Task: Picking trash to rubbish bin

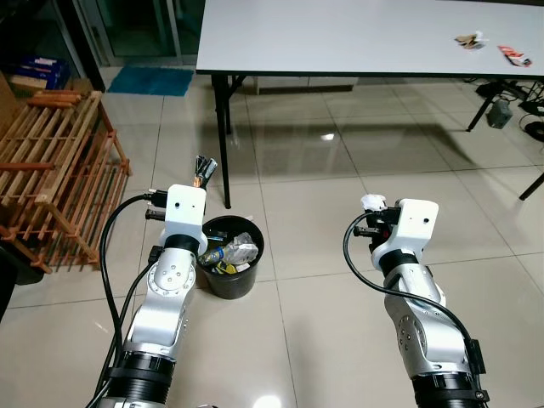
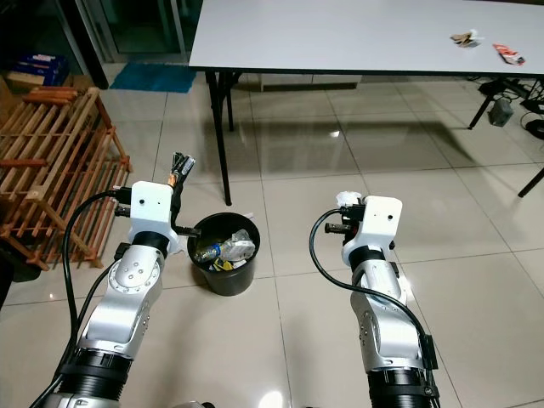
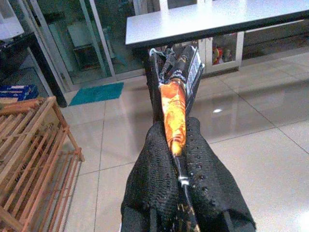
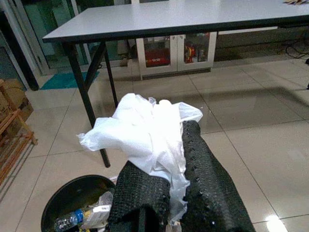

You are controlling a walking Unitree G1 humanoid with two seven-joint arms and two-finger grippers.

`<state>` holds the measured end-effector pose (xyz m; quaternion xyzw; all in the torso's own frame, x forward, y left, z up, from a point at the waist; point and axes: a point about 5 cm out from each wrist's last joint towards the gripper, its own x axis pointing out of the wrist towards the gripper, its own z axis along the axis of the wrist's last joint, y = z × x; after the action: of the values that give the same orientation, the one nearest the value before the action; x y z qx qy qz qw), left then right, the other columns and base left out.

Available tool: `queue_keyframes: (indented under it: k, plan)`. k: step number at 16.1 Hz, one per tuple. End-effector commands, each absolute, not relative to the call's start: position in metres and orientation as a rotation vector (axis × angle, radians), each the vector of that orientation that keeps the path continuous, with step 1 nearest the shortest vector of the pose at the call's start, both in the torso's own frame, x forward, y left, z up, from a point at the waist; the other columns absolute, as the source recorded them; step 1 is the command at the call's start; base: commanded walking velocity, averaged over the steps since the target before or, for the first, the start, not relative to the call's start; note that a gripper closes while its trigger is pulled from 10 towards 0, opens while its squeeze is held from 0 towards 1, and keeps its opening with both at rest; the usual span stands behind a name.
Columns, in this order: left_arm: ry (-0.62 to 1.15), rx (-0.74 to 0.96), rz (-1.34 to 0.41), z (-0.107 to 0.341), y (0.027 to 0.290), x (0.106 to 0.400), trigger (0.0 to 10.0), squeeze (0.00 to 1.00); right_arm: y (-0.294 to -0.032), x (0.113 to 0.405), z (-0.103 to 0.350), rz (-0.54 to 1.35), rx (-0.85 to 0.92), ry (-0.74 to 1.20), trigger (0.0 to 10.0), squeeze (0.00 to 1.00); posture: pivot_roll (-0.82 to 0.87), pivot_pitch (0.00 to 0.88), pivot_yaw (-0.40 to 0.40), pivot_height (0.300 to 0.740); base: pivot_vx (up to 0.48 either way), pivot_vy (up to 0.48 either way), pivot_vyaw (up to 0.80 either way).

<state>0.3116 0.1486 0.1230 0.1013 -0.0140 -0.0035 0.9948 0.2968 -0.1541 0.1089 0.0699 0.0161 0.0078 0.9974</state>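
**Two handfuls of trash, one bin on the floor**

The robot stands on the shiny tiled floor with both arms raised in front of it. Each arm carries a piece of trash, so both loads can go in the bin [image 1: 230,270] on one trip, I think.

The left gripper [image 3: 177,159] has its black fingers pressed tight on a flat orange and black wrapper [image 3: 175,99]. The wrapper sticks forward out of the fingers like a flag. This arm is bent at the elbow, and its gripper is up high, just beside the bin and a little behind its rim. It is not over the opening yet.

The right gripper [image 4: 171,188] pinches a crumpled white plastic bag [image 4: 145,133] between its fingers. The bag puffs out above them. This arm is bent too, but it is well apart from the bin, off to the right side.

The bin is black and round. It sits on the floor near a leg of the long white table [image 1: 340,38]. It already has a bottle and other scraps inside.

More trash [image 1: 469,39] lies on the far end of the table top, so the job looks only partly done.

A wooden rack [image 1: 59,170] stands to the left of the bin. The left arm should keep away from it when it swings over.
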Motion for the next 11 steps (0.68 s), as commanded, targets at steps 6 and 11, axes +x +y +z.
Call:
queue_keyframes:
  k: [6,11]
  plan:
    - [-0.016,0.207,-0.016,0.1221,0.1490,0.3132,10.0,0.00,-0.1537,0.2997,0.1076,0.018,0.136,0.048,10.0,0.00,-0.03,0.051,-0.020,0.740,0.403,0.000,0.00]
    - [0.003,0.219,-0.016,0.1189,0.1486,0.3130,10.0,0.00,-0.1517,0.3008,0.1075,0.030,0.134,0.048,10.0,0.00,-0.03,0.035,-0.018,0.740,0.456,0.000,0.00]
